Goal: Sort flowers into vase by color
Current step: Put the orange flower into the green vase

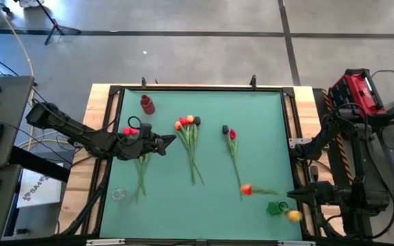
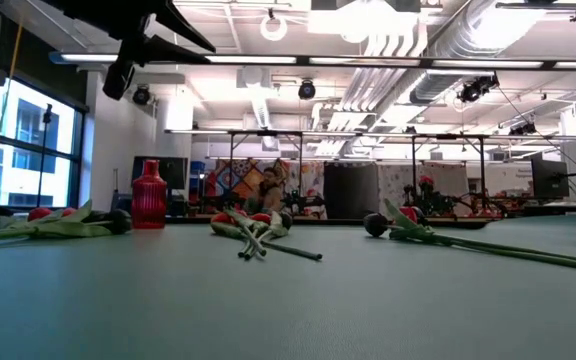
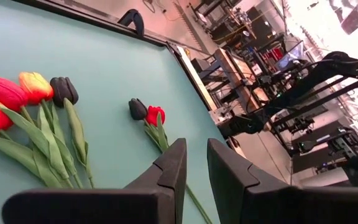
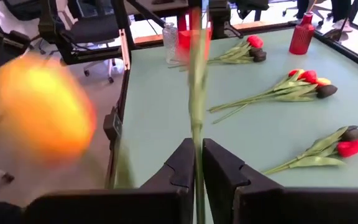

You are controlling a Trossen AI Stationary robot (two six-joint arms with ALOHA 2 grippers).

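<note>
My right gripper [image 4: 197, 155] is pinching a red tulip [image 4: 36, 109] by its thin green stem at the worktop's right edge; my left gripper [image 3: 194, 163] is gaping slightly, holding nothing

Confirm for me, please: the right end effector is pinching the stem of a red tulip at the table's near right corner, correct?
Yes: the tulip whose stem the right end effector pinches has a red head. The right wrist view shows it, and the high view shows it at the table's near right corner.
</note>
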